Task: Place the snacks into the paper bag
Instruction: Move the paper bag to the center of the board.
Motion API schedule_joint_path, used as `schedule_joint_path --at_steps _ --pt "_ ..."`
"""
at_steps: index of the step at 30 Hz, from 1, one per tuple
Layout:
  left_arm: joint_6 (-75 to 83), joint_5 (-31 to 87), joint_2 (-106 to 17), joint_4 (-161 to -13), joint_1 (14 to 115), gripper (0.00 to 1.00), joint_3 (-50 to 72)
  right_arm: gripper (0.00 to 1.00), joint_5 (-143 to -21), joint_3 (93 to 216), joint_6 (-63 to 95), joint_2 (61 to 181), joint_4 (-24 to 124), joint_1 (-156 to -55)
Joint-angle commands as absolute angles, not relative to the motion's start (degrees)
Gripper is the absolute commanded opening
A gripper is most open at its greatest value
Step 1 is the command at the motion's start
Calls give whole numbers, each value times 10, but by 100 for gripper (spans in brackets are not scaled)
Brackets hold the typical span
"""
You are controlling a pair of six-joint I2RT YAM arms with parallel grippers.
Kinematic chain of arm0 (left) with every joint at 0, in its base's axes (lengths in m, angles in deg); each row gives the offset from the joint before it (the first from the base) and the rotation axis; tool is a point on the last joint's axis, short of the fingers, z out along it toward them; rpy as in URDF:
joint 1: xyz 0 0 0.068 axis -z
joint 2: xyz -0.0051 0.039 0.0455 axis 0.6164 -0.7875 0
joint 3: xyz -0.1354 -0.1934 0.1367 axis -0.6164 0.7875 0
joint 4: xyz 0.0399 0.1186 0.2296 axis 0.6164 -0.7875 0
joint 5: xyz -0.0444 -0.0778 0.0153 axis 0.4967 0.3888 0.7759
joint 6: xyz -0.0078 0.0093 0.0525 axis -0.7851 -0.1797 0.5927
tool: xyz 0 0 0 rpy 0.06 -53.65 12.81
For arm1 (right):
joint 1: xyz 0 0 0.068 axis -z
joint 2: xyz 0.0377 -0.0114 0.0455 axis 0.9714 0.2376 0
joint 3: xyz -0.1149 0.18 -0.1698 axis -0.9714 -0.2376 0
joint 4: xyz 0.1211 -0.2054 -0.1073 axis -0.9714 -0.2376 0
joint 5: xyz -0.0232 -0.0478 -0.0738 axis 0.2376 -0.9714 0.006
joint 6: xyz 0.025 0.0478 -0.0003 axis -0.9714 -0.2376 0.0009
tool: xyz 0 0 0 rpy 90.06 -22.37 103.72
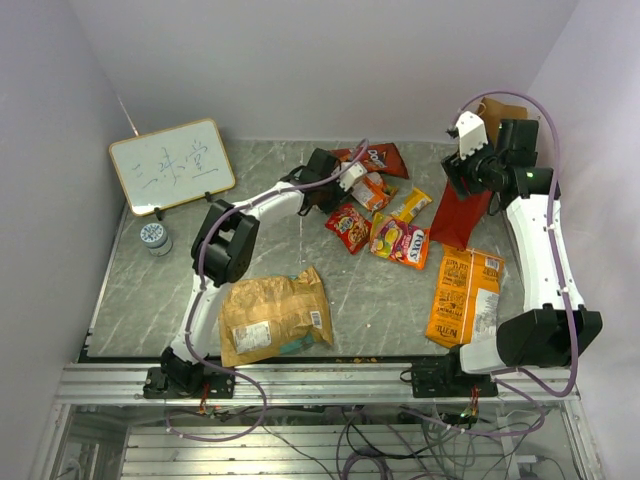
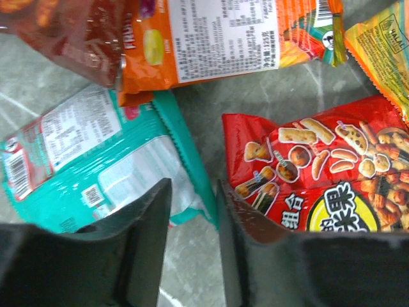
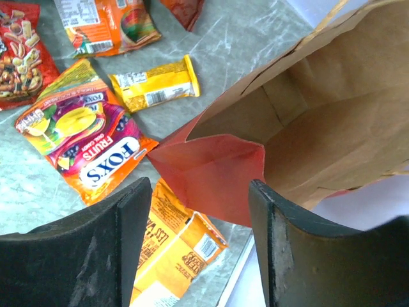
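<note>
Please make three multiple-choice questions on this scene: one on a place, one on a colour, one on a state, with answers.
1. Where on the table lies the large tan-gold bag? A rear right; B front left; C rear centre.
2. What colour is the paper bag inside? A white; B blue; C brown.
3. The right gripper is: A open; B shut on a packet; C out of view.
Answers: B, the top view shows it near the front left edge; C, the right wrist view shows brown kraft; A, its fingers stand wide apart.
</note>
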State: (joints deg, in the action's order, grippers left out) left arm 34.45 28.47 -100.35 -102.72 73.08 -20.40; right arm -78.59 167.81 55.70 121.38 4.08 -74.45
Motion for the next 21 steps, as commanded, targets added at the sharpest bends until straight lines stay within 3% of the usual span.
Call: schedule_joint_path --at_steps 1,9,21 --pt "339 258 -923 -1032 728 52 -215 63 -801 1717 523 1200 51 -748" --pt "343 226 -816 -1028 728 67 -170 59 -832 1761 392 1270 128 -748" --pt "324 235 -756 -1013 728 69 -124 52 -899 1772 286 1373 170 -747"
